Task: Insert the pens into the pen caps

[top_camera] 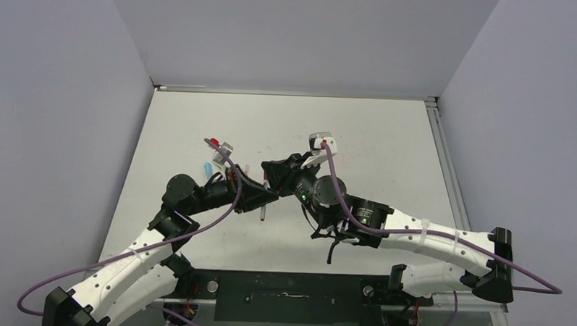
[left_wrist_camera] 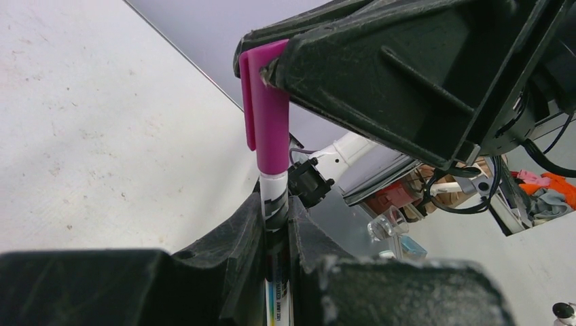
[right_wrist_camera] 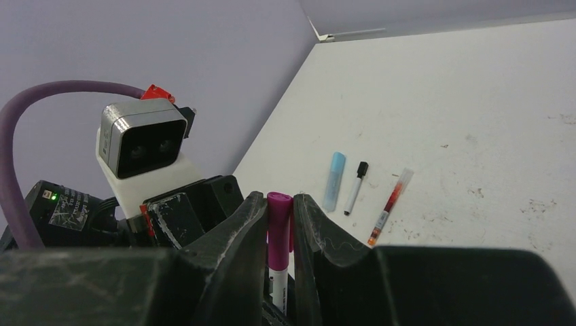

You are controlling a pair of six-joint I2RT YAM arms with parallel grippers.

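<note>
Both grippers meet above the table's middle, on one pen. My left gripper (left_wrist_camera: 275,221) (top_camera: 271,196) is shut on the pen's white printed barrel (left_wrist_camera: 274,195). A magenta pen cap (left_wrist_camera: 269,125) (right_wrist_camera: 278,221) sits on the barrel's end, and my right gripper (right_wrist_camera: 278,212) (top_camera: 270,178) is shut on that cap. The white barrel (right_wrist_camera: 277,284) shows just below the cap between the right fingers. On the table beyond lie a light-blue cap (right_wrist_camera: 334,180) (top_camera: 207,167), a thin white pen with a black tip (right_wrist_camera: 356,187) and a red pen (right_wrist_camera: 390,206), side by side and apart.
The left arm's wrist camera (right_wrist_camera: 142,146) and purple cable (right_wrist_camera: 41,102) stand close to the right gripper. Lavender walls close the table (top_camera: 373,137) at the back and sides. A metal rail (top_camera: 445,161) runs along the right edge.
</note>
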